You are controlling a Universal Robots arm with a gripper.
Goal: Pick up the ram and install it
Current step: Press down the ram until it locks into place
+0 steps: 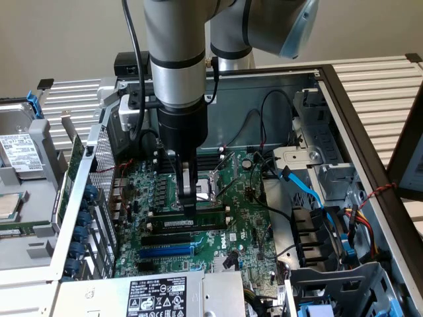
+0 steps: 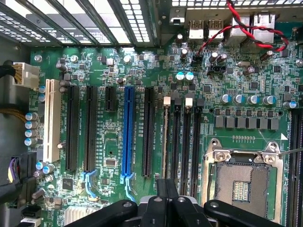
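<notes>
Hand (image 1: 190, 210) is pinched shut, fingertips pressing down on the ram (image 1: 192, 224) sitting in its slot, with the blue slot (image 1: 166, 251) just beside and loose black cables (image 1: 277, 214) nearby.

The ram (image 1: 188, 224): a long, thin, dark board with a small white label near its middle, standing on edge and lying lengthwise across the green motherboard (image 1: 228, 198). It sits in line with the black memory slots, just above the blue expansion slot (image 1: 166, 251) in the exterior view. In the wrist view it appears as the thin pale-edged strip (image 2: 164, 137) among the parallel slots.
</notes>
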